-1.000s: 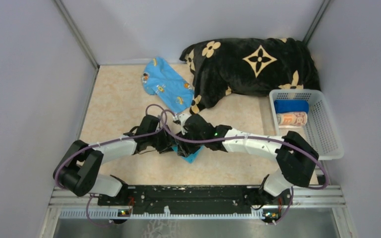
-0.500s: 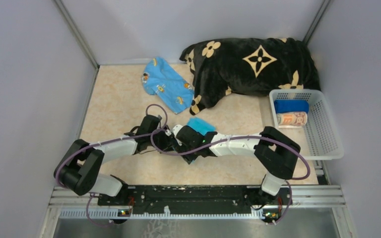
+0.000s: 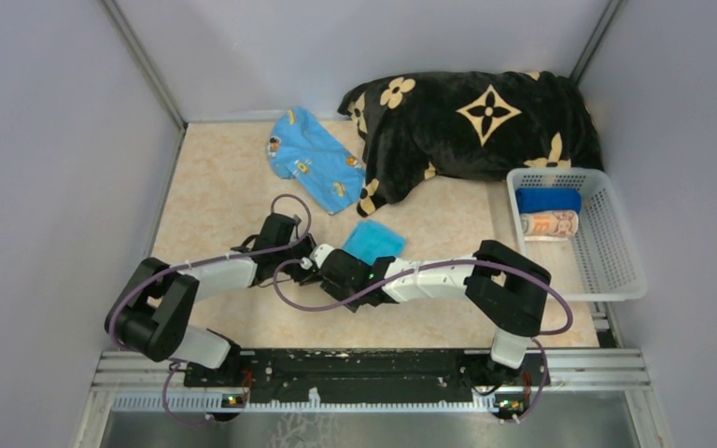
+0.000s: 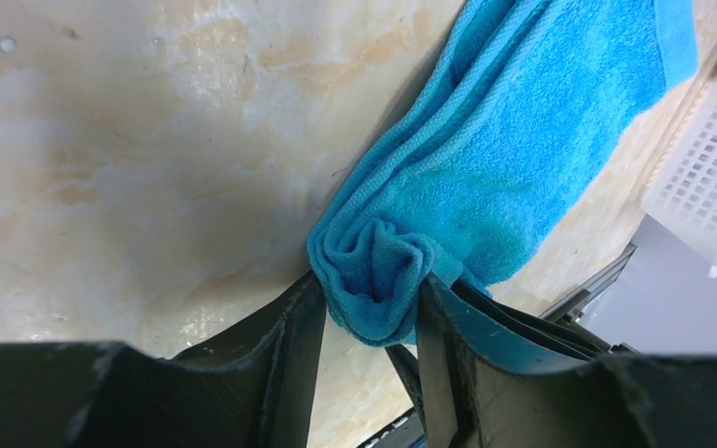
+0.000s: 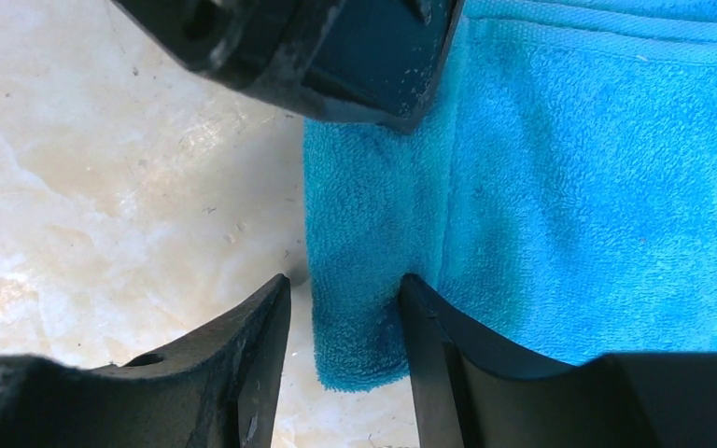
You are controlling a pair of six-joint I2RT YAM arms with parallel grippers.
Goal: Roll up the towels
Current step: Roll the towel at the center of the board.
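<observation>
A plain turquoise towel (image 3: pixel 375 240) lies mid-table with its near-left end under both grippers. In the left wrist view that end is a bunched roll (image 4: pixel 373 280), and my left gripper (image 4: pixel 370 285) is shut on it, both fingers pressing its sides. My right gripper (image 5: pixel 345 280) is open and straddles the towel's folded edge (image 5: pixel 359 308); its right finger touches the cloth and its left finger stands apart over bare table. A light blue towel with orange prints (image 3: pixel 313 168) lies flat at the back. Dark blue (image 3: pixel 548 200) and striped (image 3: pixel 549 224) towel rolls sit in the basket.
A white plastic basket (image 3: pixel 607 252) stands at the right edge, and its corner shows in the left wrist view (image 4: pixel 709 187). A large black blanket with tan flowers (image 3: pixel 485 121) fills the back right. Grey walls close in three sides. The left gripper's body (image 5: pixel 336 47) hangs just above the right jaws.
The right gripper has come down toward the table, the right arm folding, which uncovers the far part of the turquoise towel. The left jaws have narrowed onto its bunched end.
</observation>
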